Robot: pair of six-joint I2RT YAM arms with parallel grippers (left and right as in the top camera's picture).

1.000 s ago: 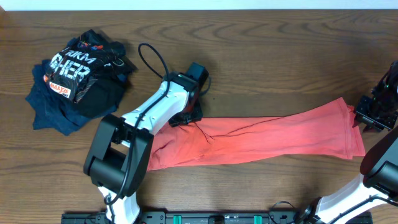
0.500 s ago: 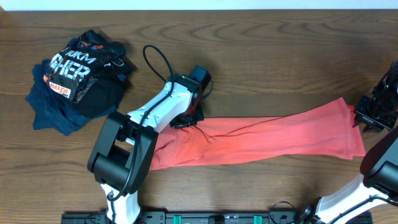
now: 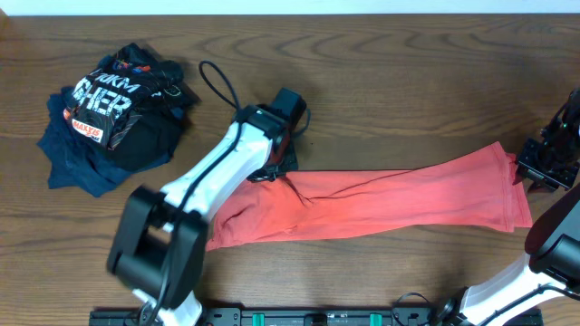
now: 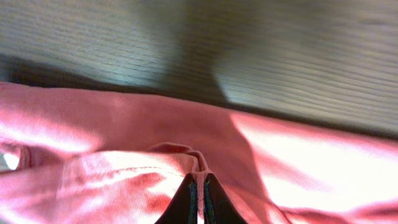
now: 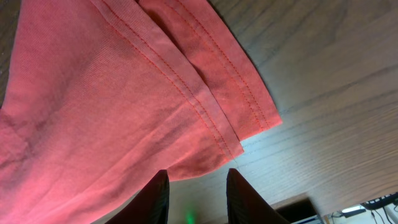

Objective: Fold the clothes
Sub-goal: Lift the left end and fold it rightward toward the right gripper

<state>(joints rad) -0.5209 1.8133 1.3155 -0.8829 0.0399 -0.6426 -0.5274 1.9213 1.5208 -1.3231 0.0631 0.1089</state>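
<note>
TABLE-TOP SCENE: A red T-shirt (image 3: 390, 204) lies drawn out in a long, rumpled band across the wooden table (image 3: 408, 81), running from lower centre to the right edge of the overhead frame. The left gripper (image 3: 272, 170), at the band's upper edge left of centre, is pinched closed on a small ridge of the red cloth. In the left wrist view its dark fingertips (image 4: 183, 205) meet at the bottom of the frame with the fold caught between them. The white left arm (image 3: 213, 177) crosses the shirt's lower-left end and hides part of it. At the far right, the right gripper (image 5: 197, 177) hovers by the shirt's stitched hem (image 5: 205, 106), fingers spread and nothing between them. In the upper left of the overhead frame, well apart from the shirt, a black garment with white lettering (image 3: 113, 104) is heaped on a navy garment (image 3: 68, 158). A black cable (image 3: 217, 86) loops above the left arm.
</note>
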